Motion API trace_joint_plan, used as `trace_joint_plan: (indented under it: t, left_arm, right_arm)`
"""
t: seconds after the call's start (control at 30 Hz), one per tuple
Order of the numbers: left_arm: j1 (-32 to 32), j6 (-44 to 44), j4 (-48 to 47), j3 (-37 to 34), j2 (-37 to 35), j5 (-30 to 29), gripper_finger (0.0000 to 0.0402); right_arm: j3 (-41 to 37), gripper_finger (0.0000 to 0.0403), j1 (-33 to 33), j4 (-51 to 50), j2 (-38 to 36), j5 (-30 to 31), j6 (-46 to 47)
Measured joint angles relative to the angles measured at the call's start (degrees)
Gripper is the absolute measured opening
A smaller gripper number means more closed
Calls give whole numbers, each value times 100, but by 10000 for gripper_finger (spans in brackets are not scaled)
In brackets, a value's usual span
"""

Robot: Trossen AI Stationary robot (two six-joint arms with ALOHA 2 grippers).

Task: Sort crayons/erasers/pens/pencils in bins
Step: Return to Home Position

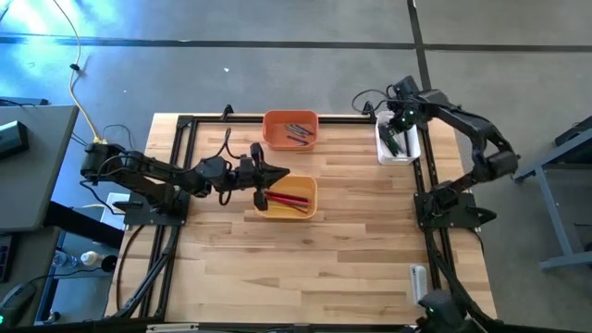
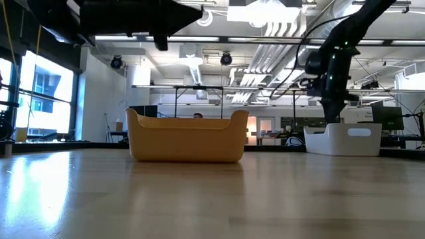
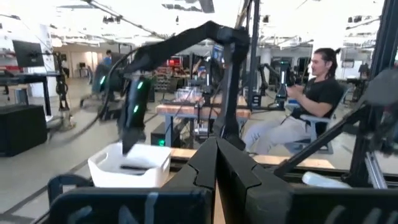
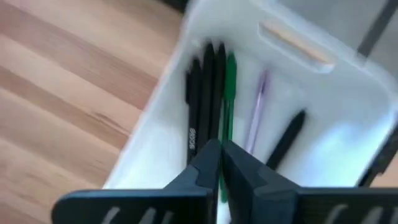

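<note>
My right gripper (image 4: 221,154) hangs shut, pointing steeply down, just above the white bin (image 1: 398,146) at the table's far right. In that bin lie black pens (image 4: 200,102), a green pen (image 4: 229,99), a pale purple one (image 4: 255,118) and another black stick (image 4: 286,138). My left gripper (image 1: 282,174) is shut and level, with nothing in it, over the far-left rim of the yellow-orange bin (image 1: 310,211), which holds red sticks (image 1: 290,199). The orange bin (image 1: 274,129) at the far middle holds several dark sticks (image 1: 298,131).
The three bins stand on the bare wooden table (image 1: 305,268) inside a black frame (image 1: 180,185). The near half of the table is free room. A white object (image 1: 418,276) lies at the near right edge. A person (image 3: 311,93) sits beyond the table's right side.
</note>
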Motion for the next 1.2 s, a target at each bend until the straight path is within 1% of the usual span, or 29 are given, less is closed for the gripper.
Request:
trace_joint_plan:
  t: [0.07,0.13,0.2,0.27,0.37,0.47,0.53,0.63,0.73,0.9,1.03,1.2]
  left_arm:
    - [113,-83,44,-154,-6,27,0]
    - [261,-151,26,-335,-107,29,0]
    - [405,-195,79,-455,-232,68,0]
    - [546,-268,49,-613,-401,222,0]
    - [658,-305,57,-802,-666,507,0]
    - [676,-342,18,-894,-947,719,0]
    - [675,-269,5,-964,-1111,826,0]
    - [675,-141,-20,-1087,-1300,835,0]
    - [675,-97,-41,-1215,-1472,833,0]
    - [675,16,-36,-1348,-1699,842,0]
    - [678,57,-36,-1532,-1852,854,0]
    - [693,146,-63,-1791,-2204,855,0]
  right_arm:
    - [0,5,1,86,-309,-116,-115]
    - [-48,9,2,256,-644,-377,-132]
    - [-329,8,64,772,-1093,-600,-181]
    - [-780,2,159,1492,-1598,-909,-310]
    - [-1660,3,400,2635,-2381,-1443,-421]
    - [-2578,1,740,3821,-3118,-1728,-308]
    - [-3174,1,1016,4726,-3518,-1931,-204]
    - [-3974,1,1477,6108,-3969,-2364,-40]
    - [-4601,0,1949,7136,-4339,-2455,75]
    - [-5430,0,2699,8476,-4883,-2443,190]
    - [-5866,0,3163,8874,-5289,-2445,146]
    - [-5805,0,3384,8298,-5883,-2435,65]
